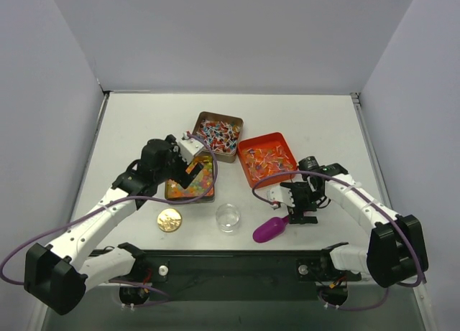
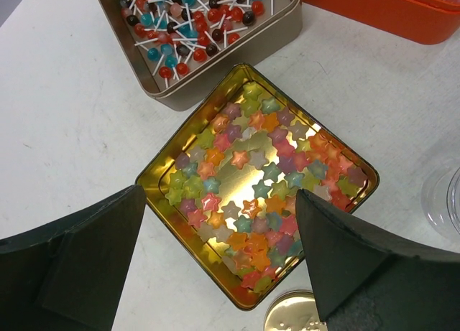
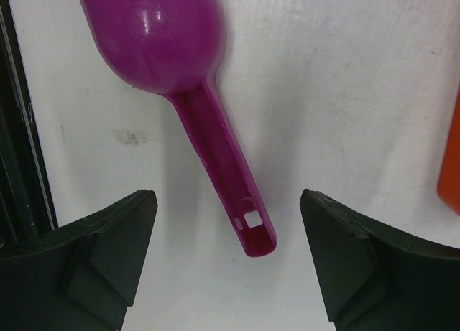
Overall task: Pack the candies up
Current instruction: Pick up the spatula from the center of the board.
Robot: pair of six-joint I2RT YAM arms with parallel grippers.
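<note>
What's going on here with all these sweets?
Two robot arms are set up to pack candies. The left gripper hangs open above a square gold tin of star-shaped candies, holding nothing. The right gripper is open too, its fingers on either side of the handle of a purple scoop, which lies ungrasped on the table. A clear jar nearby looks empty, with a round gold lid to its left.

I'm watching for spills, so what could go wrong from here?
The scoop lies on the table with its thin handle inside the open right gripper; a grab may slip or scrape the surface. The left gripper hangs open over the gold tin of star candies; lowering could knock its rim and scatter them.
</note>
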